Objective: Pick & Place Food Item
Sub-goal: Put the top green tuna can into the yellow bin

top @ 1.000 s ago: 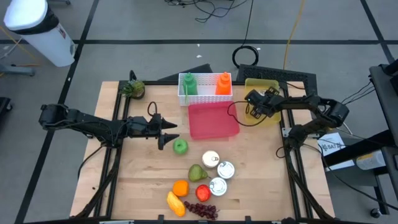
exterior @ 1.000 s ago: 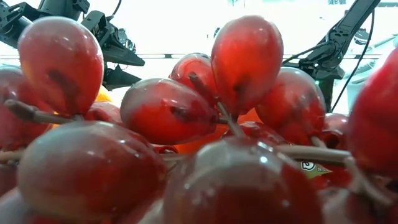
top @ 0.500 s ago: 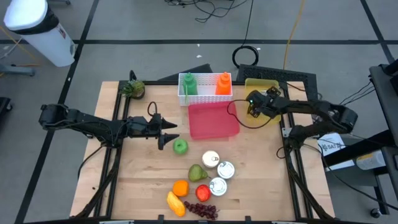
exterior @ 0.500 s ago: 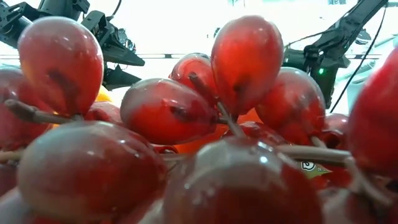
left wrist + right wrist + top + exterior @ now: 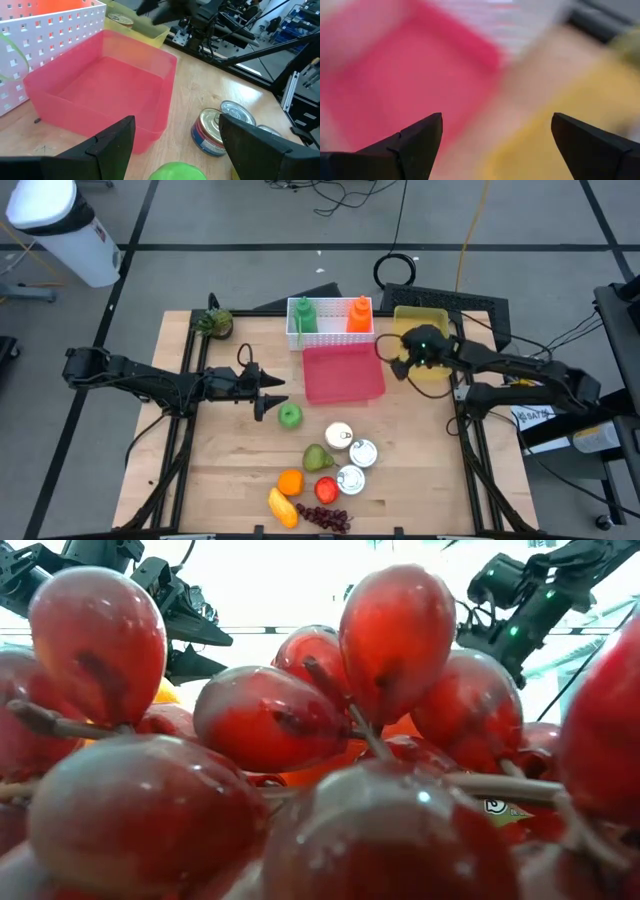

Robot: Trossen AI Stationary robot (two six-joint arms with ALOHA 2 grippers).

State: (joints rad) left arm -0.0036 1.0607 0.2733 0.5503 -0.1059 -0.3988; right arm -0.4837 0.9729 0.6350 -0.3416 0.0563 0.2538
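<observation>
High view: large letters, about "SATA", on white sheet at right; cans [image 5: 352,453] unreadable.

Both arms matte black, slim tubular links with bulkier joint housings. Left arm [image 5: 150,380]: black cable looping loose above wrist; fingers [image 5: 107,145] dark, wedge-shaped, flat-faced, tapering to points. Right arm [image 5: 510,365]: small green indicator light glowing on wrist housing, second green light lower on same housing in low view; thin black cables running along links. Right fingers [image 5: 417,140] same dark tapered wedges, faint seam lines near base. No screws or markings legible.
</observation>
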